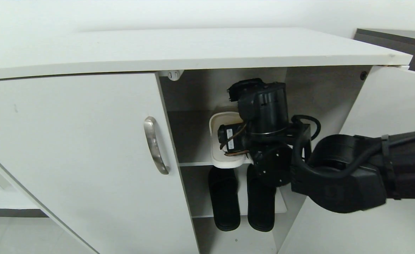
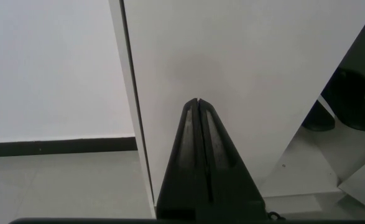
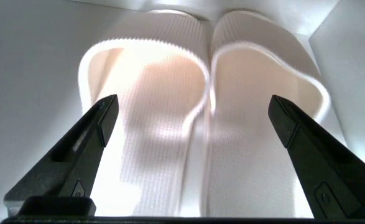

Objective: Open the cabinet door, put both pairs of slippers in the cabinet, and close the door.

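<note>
- Where the right-hand door (image 1: 387, 116) of the white laminate cabinet (image 1: 193, 49) stands open, the head view shows the right arm's wrist at the upper shelf (image 1: 189, 141), over the pair of cream-white ribbed foam slippers (image 1: 221, 121). The pair of black rubber slippers (image 1: 225, 197) lies on the lower shelf (image 1: 279, 206), its near ends overhanging the front edge. Both pairs have their long axes running front to back; toe and heel cannot be told apart.
- Left wrist view: the left gripper (image 2: 198, 106) has its fingers pressed together on nothing, facing a white cabinet panel (image 2: 232, 56).
- Right wrist view: the right gripper (image 3: 193, 102) is spread wide, one finger on either side of the cream-white slippers (image 3: 201, 124), holding nothing. The two slippers lie side by side, touching. They look light, soft and springy, so pinching both together across their outer sides seems the best hold.
</note>
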Motion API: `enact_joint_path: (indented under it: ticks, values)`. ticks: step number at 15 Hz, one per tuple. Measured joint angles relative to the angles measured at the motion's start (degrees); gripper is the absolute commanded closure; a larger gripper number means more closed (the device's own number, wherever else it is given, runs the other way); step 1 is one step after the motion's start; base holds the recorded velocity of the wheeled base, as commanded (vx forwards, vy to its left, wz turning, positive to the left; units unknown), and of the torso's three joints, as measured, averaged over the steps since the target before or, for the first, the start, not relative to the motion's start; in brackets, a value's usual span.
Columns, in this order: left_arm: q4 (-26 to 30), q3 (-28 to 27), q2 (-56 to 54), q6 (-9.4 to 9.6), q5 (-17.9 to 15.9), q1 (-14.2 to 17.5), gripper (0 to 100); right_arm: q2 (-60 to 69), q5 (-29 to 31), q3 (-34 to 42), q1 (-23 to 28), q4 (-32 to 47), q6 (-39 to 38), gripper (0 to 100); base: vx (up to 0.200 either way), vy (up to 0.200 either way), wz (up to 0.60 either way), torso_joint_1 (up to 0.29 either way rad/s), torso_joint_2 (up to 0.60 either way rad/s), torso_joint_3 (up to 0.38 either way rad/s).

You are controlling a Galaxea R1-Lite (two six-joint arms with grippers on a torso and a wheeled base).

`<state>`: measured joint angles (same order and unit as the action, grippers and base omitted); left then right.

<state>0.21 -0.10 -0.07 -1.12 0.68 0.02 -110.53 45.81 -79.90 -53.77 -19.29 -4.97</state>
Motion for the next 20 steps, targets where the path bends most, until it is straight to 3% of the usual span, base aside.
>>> enact_joint_path:
  ticks: [5,6,11,20]
  values:
    - [0.04,0.00,0.00,0.01,0.00,0.00,100,8.44,-1.85,17.80,-3.39,-13.03,0.11,0,0.000,0.000,0.00,0.000,0.00,0.000]
    - [0.01,0.00,0.00,0.00,0.00,0.00,100,9.55,-2.11,19.79,-3.91,-14.29,0.13,100,0.000,0.000,0.00,0.000,0.00,0.000]
    - [0.04,0.00,0.00,0.01,-0.02,0.00,100,11.84,-3.41,24.61,-4.99,-15.86,0.05,100,0.000,0.000,0.00,0.000,0.00,0.000]
    - [0.04,0.00,0.00,0.00,0.00,0.00,100,12.04,-3.41,25.66,-6.06,-15.93,0.07,100,0.000,0.000,0.00,0.000,0.00,0.000]
